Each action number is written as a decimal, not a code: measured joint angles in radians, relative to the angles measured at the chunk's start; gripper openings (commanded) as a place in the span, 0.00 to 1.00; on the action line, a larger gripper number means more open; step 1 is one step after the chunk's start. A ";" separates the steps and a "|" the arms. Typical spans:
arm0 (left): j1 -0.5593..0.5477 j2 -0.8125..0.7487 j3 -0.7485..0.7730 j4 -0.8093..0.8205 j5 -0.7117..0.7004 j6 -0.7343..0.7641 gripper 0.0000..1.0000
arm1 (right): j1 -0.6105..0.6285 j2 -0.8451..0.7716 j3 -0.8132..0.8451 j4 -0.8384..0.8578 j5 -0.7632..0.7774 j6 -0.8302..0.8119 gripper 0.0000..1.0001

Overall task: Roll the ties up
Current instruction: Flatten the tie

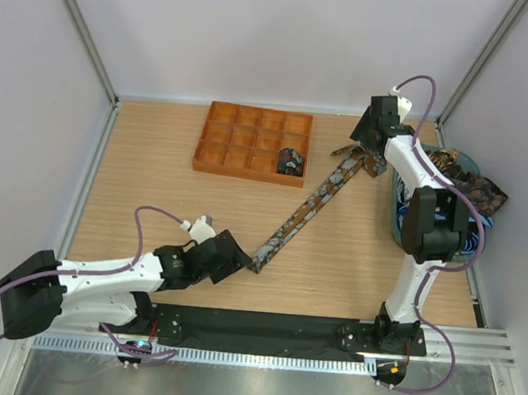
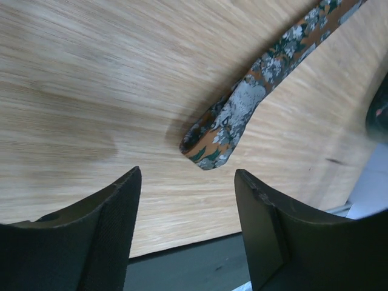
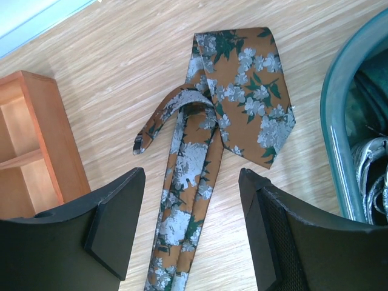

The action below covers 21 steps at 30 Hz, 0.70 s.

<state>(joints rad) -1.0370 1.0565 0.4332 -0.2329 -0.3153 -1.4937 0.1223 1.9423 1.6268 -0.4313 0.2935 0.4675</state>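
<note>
A brown floral tie (image 1: 307, 212) lies stretched diagonally across the table (image 1: 155, 170). Its folded middle sits just ahead of the left gripper (image 2: 188, 174), whose fingers are spread and touch nothing. The right gripper (image 3: 193, 174) hovers with its fingers apart over the wide end, which is folded over near the blue bin (image 3: 337, 115). A rolled tie (image 1: 291, 160) sits in the orange tray (image 1: 248, 173) — near-right corner compartment.

a patterned tie (image 1: 304, 215) (image 1: 371, 161) lies stretched diagonally across the table (image 1: 155, 179) between the left gripper (image 1: 245, 262) and the right gripper; a rolled tie (image 1: 291, 160) sits in the orange tray (image 1: 229, 170).
</note>
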 measured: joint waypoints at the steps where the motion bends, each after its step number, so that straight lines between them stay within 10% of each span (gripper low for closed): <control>1: -0.017 0.019 0.016 -0.012 -0.027 -0.038 0.67 | 0.000 -0.002 -0.006 0.001 -0.003 0.003 0.71; 18: -0.151 0.297 0.140 -0.027 -0.210 -0.404 0.53 | -0.017 -0.036 -0.061 0.015 -0.038 0.032 0.71; 21: -0.154 0.327 0.141 -0.022 -0.230 -0.444 0.38 | -0.020 -0.045 -0.063 0.019 -0.042 0.036 0.71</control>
<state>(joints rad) -1.1908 1.3838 0.5739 -0.2550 -0.5453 -1.9377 0.1024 1.8973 1.5642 -0.4126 0.2520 0.5037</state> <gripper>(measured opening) 0.495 0.709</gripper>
